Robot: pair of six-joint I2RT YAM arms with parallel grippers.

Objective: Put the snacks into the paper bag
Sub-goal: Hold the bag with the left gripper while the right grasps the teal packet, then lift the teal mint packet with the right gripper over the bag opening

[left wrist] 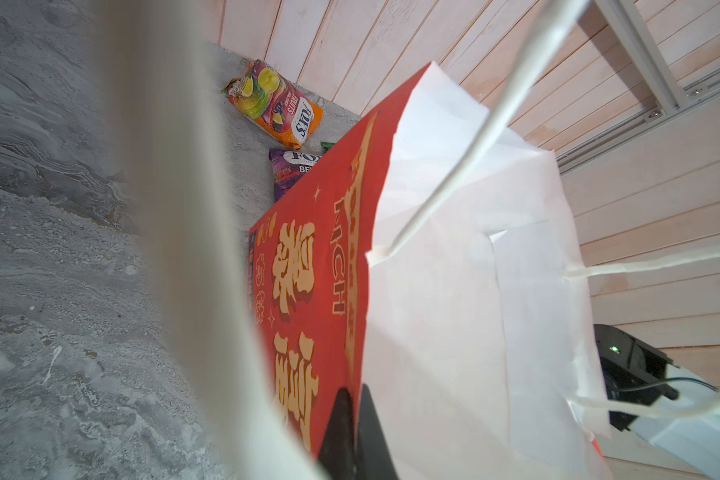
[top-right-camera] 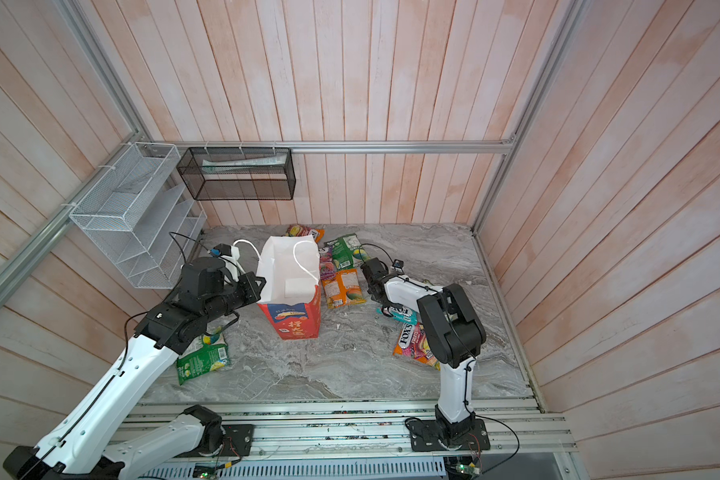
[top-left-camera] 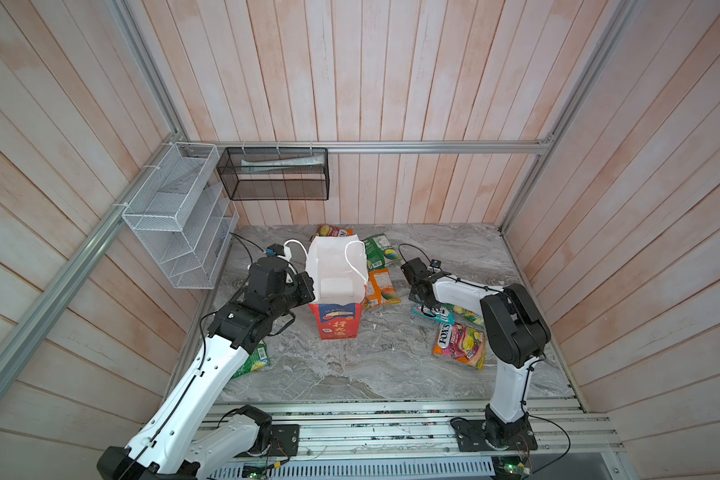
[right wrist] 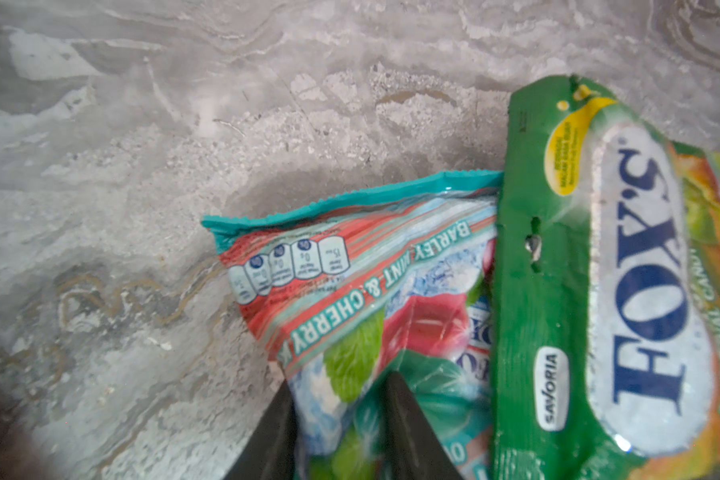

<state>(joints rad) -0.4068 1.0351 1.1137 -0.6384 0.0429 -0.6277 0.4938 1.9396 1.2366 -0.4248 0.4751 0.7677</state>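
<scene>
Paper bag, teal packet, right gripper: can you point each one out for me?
paper bag [top-left-camera: 336, 328]: in a top view, on its red front panel.
teal packet [right wrist: 350, 286]: right wrist view, on the printed face near its sealed edge.
right gripper [right wrist: 339, 382]: right wrist view, midway between its fingertips.

Softly, evenly lit; faint shadows on the tabletop [top-left-camera: 350, 374]; bowed at frame edges; blurred at the near cord handle [left wrist: 175, 249].

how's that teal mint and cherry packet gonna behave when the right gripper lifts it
Likely floppy: the teal packet puckers between the fingers of the right gripper, so it may sag from the pinch. Its glossy film looks slippery, so it could slide out. The green packet overlaps its edge and may get dragged along.
</scene>
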